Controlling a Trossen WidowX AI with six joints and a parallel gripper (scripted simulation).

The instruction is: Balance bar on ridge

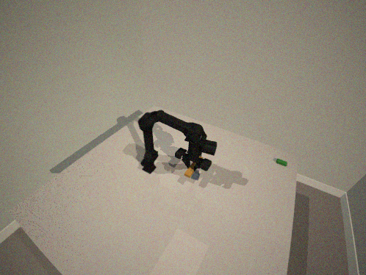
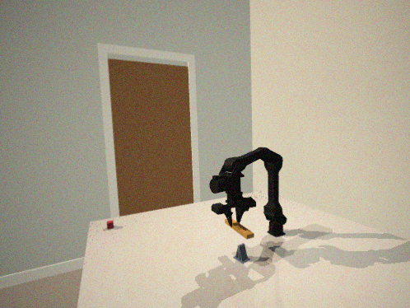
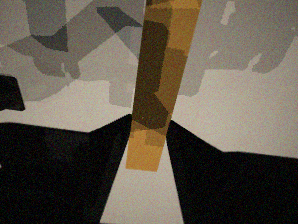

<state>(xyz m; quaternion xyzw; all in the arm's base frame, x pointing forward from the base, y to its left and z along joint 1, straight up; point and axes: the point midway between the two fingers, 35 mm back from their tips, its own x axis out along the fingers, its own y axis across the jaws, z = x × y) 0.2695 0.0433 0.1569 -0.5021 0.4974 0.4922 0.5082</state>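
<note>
An orange bar [image 1: 189, 172] [image 2: 245, 231] [image 3: 159, 75] is held in the air. My gripper [image 2: 235, 225] [image 3: 149, 121] is shut on it, nearer one end than the middle; in the wrist view the long part of the bar runs out of the top edge. The blue-grey ridge [image 1: 195, 176] [image 2: 241, 254] stands upright on the table. In the exterior view the bar shows above the ridge with a visible gap, not touching it. In the top view the bar's end overlaps the ridge's left side. I cannot make out the ridge in the wrist view.
A green cylinder [image 1: 281, 162] lies near the table's right corner in the top view. A small red cube [image 2: 109, 225] sits near the far left edge in the exterior view. The arm's base stands close to the ridge, and shadows cross the table [image 1: 121, 220] [image 2: 136, 263].
</note>
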